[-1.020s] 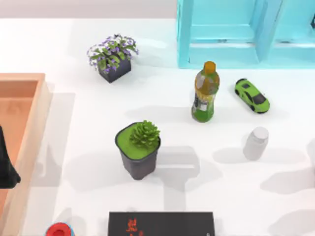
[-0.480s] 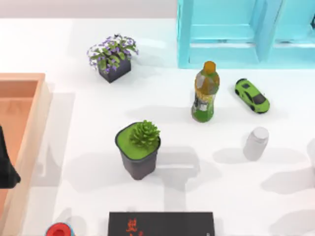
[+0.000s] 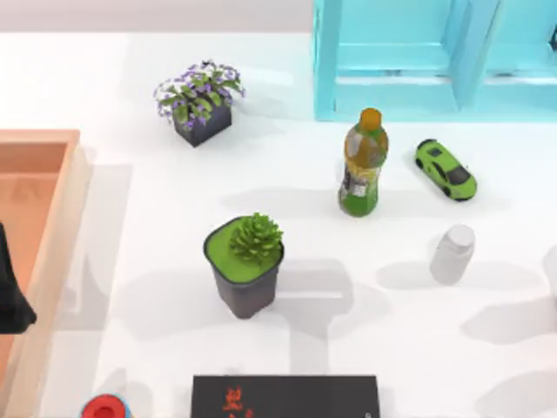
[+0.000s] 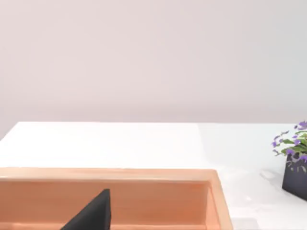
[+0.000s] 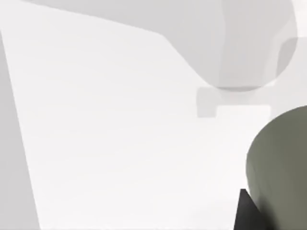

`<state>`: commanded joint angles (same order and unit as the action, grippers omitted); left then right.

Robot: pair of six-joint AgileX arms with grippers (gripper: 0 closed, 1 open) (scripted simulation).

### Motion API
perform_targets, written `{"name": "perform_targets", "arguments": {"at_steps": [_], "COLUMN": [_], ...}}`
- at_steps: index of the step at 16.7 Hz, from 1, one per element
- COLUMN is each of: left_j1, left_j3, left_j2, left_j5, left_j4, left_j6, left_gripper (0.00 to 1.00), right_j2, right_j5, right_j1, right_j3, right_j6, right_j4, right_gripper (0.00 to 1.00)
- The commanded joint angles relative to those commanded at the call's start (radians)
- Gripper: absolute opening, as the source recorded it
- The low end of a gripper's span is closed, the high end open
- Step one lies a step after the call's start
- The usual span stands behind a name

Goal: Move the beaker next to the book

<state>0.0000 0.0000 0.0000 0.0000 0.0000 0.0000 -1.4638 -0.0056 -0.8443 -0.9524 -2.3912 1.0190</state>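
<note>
Nothing has shifted since a second ago; every object sits where it did. Taking the plant pot [image 3: 244, 266] as my landmark, the book [image 3: 285, 396] lies flat nearest me, just in front of the pot. My left gripper [image 3: 12, 292] is parked well to the pot's left, over the wooden tray [image 3: 54, 252]; I cannot tell whether its fingers are spread. The beaker [image 3: 452, 253] stands upright well to the pot's right, far from the book. Beyond it stand the green bottle [image 3: 363, 165] and toy car [image 3: 445, 169].
</note>
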Motion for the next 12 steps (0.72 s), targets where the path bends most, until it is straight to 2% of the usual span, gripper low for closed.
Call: {"name": "perform_targets", "arguments": {"at_steps": [3,6,9,12], "left_j1": [0.000,0.000,0.000,0.000], "left_j3": [0.000,0.000,0.000,0.000], "left_j2": [0.000,0.000,0.000,0.000], "left_j5": [0.000,0.000,0.000,0.000], "left_j4": [0.000,0.000,0.000,0.000], "left_j6": [0.000,0.000,0.000,0.000], "left_gripper": [1.00,1.00,1.00,1.00], "right_j2": [0.014,0.028,0.039,0.042], "right_j5": [-0.010,-0.023,-0.037,-0.055], "right_j1": [0.103,0.256,0.446,0.656], "right_j3": [-0.067,-0.153,-0.236,-0.299], "right_j6": [0.152,0.398,0.735,1.147], "right_j4": [-0.023,-0.048,-0.067,-0.076], "right_gripper": [0.00,0.00,0.00,0.00]}}
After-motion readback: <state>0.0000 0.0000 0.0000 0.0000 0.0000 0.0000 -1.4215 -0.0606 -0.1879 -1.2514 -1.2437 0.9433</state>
